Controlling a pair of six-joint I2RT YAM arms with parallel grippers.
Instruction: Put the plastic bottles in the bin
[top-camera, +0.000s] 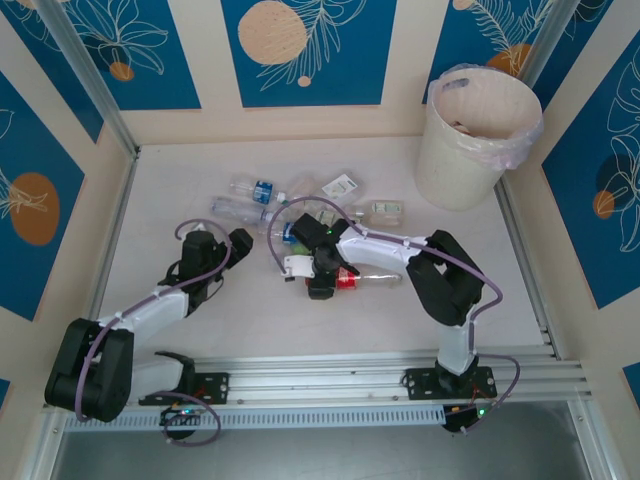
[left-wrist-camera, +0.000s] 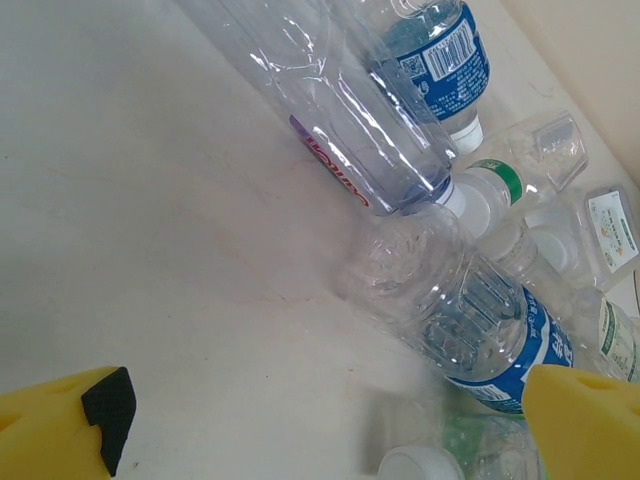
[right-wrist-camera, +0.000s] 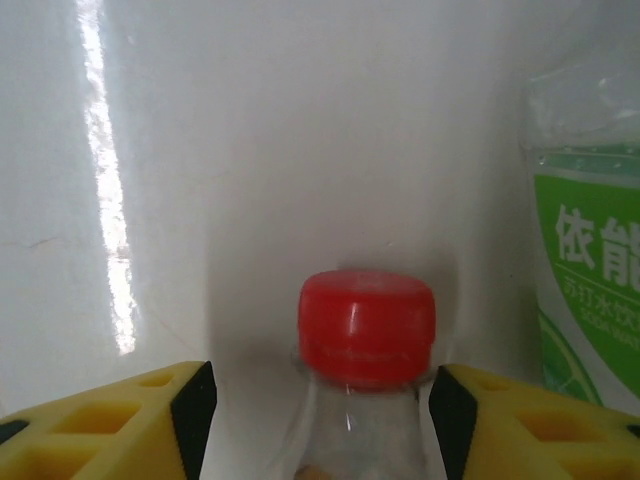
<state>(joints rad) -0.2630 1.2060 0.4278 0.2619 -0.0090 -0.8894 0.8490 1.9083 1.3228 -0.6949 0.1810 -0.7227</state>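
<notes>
White tabletop (right-wrist-camera: 300, 150), red-capped bottle (right-wrist-camera: 367, 325) lying between the parted right jaws

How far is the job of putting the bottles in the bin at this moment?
Done: unclear, what lies inside the bin cannot be made out. In hand: the right gripper straddles a red-capped bottle, grip unconfirmed. Remaining: a cluster of bottles lies on the table; the left gripper is open and empty.

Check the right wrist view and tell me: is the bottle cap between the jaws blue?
No, the cap on that clear bottle is red.
</notes>
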